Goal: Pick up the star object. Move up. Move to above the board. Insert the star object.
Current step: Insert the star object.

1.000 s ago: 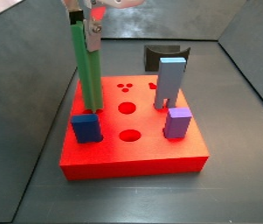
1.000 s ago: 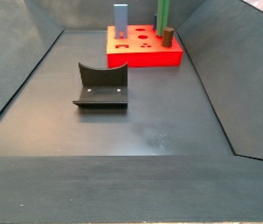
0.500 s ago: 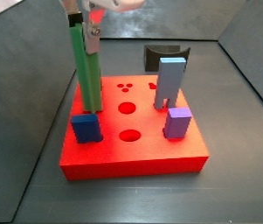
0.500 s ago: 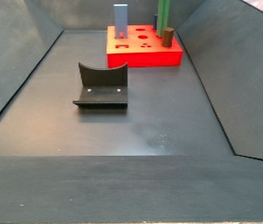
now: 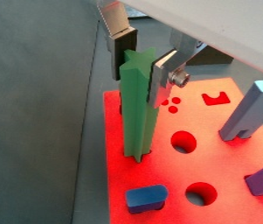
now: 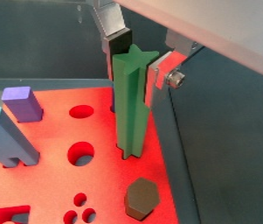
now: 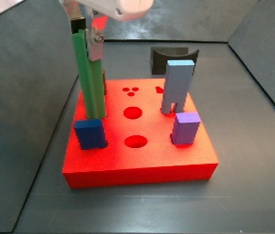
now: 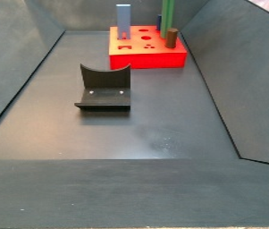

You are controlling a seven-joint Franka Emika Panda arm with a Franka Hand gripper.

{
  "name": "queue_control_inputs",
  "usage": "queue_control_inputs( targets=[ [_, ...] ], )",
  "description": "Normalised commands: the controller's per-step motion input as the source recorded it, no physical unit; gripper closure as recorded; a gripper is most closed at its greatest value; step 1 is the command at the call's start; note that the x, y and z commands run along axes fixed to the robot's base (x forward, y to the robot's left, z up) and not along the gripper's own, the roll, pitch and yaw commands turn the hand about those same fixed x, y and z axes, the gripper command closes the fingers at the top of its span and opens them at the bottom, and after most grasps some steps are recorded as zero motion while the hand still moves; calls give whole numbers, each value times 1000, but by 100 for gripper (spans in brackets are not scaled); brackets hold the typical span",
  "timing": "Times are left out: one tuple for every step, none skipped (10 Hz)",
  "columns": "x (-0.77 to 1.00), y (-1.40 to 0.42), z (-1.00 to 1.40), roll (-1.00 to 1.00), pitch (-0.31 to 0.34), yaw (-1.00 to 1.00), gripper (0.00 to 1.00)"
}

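grey-blue pillar (image 7: 177, 87) upright, far right. purple block (image 7: 185, 129) in front of it, near corner. blue block (image 7: 90, 133) at near left corner. short brown cylinder (image 8: 172, 37) upright. dark grey curved block (image 8: 103, 88) alone on floor, well apart from the rest.

The floor (image 8: 161, 134) is a dark grey surface, closed in by sloping dark walls. Two things lie directly on it. The board (image 7: 140, 155), a flat red square block with holes in its top face, stands near the back wall in a side view (image 8: 148, 55). The fixture (image 8: 103, 88), a dark L-shaped bracket on a base plate, stands on the floor well apart from the board. The gripper (image 7: 89, 32) is above the board's edge, not touching the floor.
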Motion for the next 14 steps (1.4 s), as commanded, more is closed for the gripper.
queue_control_inputs(
  targets=[
    [0, 0, -131, 0, -14, 0, 100],
    [0, 0, -174, 24, 0, 0, 100],
    [66, -9, -263, 7, -54, 0, 100],
    [169, 0, -351, 31, -31, 0, 100],
    [174, 0, -277, 57, -6, -14, 100],
    [134, -31, -534, 149, -90, -14, 100],
    [0, -34, -763, 243, -119, 0, 100],
    [0, 0, -851, 246, -51, 77, 100],
    [11, 163, -894, 163, -11, 186, 100],
    [111, 329, -660, 73, 0, 231, 100],
    [66, 346, -423, 64, 0, 120, 100],
    [0, 354, -269, 33, 0, 54, 100],
    [0, 271, -280, 23, 0, 34, 100],
    [0, 0, 0, 4, -3, 0, 100]
  ],
)
